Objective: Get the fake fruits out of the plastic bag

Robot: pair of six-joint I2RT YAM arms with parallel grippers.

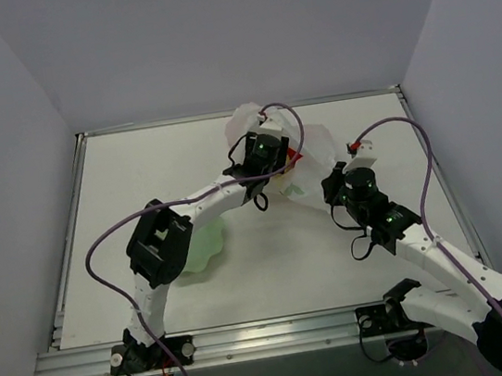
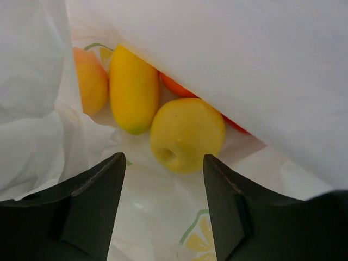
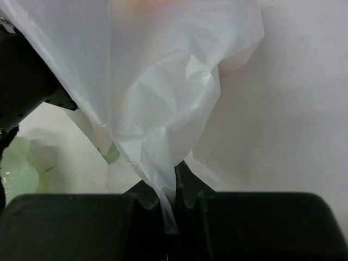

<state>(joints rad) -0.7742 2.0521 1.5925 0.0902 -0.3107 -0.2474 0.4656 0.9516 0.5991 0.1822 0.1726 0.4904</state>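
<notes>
Lying just beyond the spread left hand (image 2: 163, 161): yellow fruit (image 2: 186, 133).

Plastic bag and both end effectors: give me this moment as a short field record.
plastic bag: one fold pinched, fruits inside
right end effector: shut on the plastic bag
left end effector: open, inside the bag, aimed at the round yellow fruit
other fruits: elongated yellow fruit, orange fruit, red-orange fruit mostly hidden
green bowl: partly under the left arm

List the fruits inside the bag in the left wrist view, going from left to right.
orange-peach fruit → long yellow fruit → round yellow fruit
</notes>
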